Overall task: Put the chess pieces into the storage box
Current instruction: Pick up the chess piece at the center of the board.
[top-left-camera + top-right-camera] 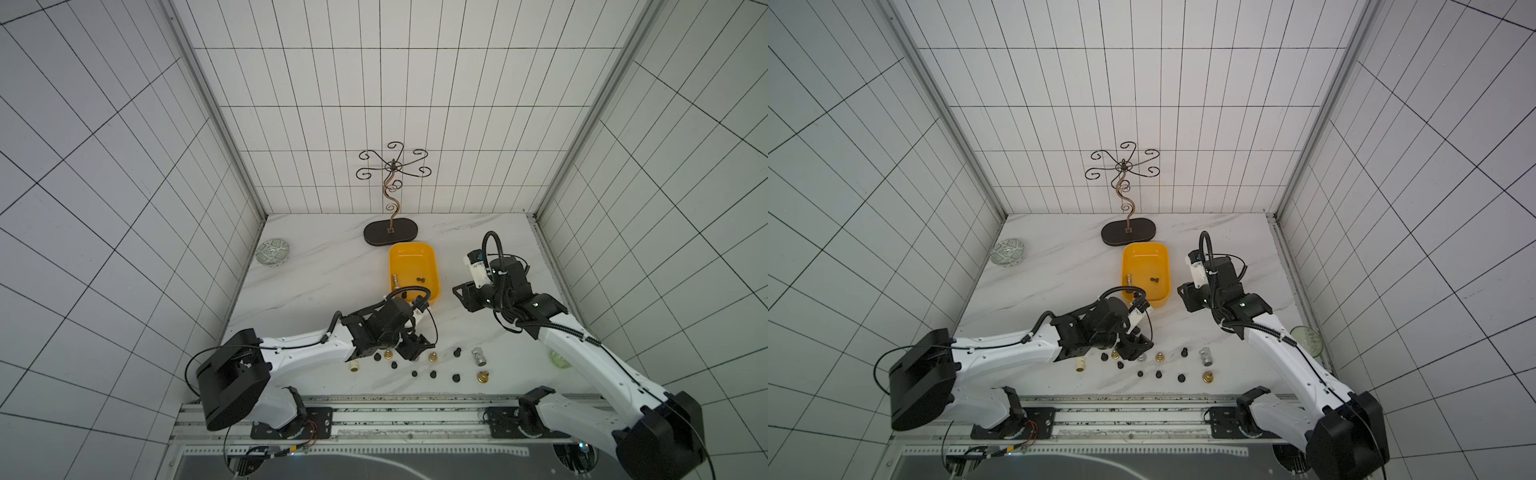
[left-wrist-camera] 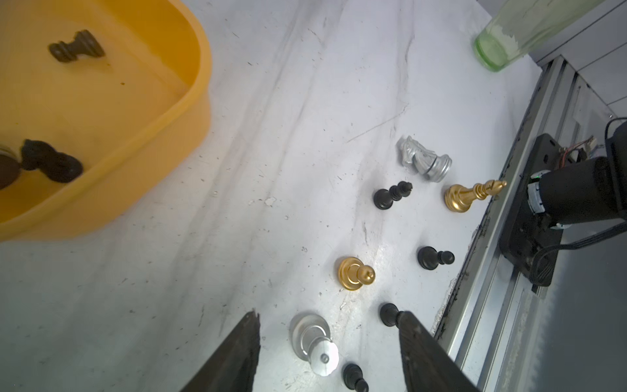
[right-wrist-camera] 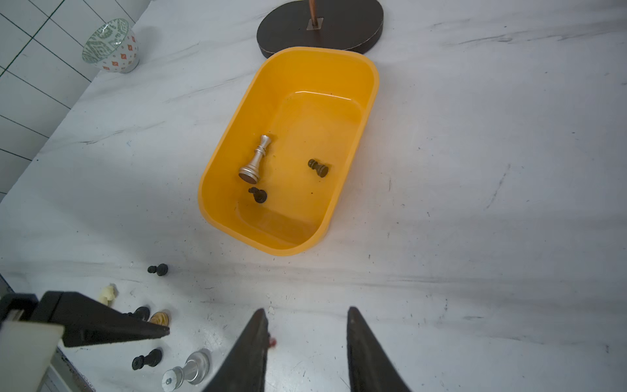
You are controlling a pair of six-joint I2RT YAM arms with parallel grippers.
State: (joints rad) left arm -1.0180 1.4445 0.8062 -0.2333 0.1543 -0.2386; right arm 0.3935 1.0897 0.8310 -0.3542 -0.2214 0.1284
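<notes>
In a top view the storage box point(image 1: 415, 259) sat at centre, loose chess pieces point(image 1: 433, 374) at its six o'clock. Left wrist: the left gripper point(image 2: 329, 314) gaped wide astride a silver piece point(image 2: 310, 335). Right wrist: the right gripper point(image 3: 307, 309) stood parted, empty.

1. The storage box point(image 3: 305, 68) is a plain yellow-orange.
2. The chess pieces point(image 1: 433, 374) vary in colour: black pawns point(image 2: 435, 258), gold pieces point(image 2: 356, 273), silver pieces point(image 2: 424, 159) and one cream piece point(image 3: 108, 294).
3. The tabletop point(image 3: 475, 203) is white with grey marble veins.
4. The bowl point(image 3: 112, 47) has a green-and-white pattern inside and orange-red diamonds on white outside.
5. The stand base point(image 3: 339, 20) is dark brown, and its stem point(image 1: 390, 195) is copper-coloured.
6. The walls point(image 1: 374, 83) are white tiles with dark grid lines.
7. The arms point(image 1: 307, 349) are white with black joints.
</notes>
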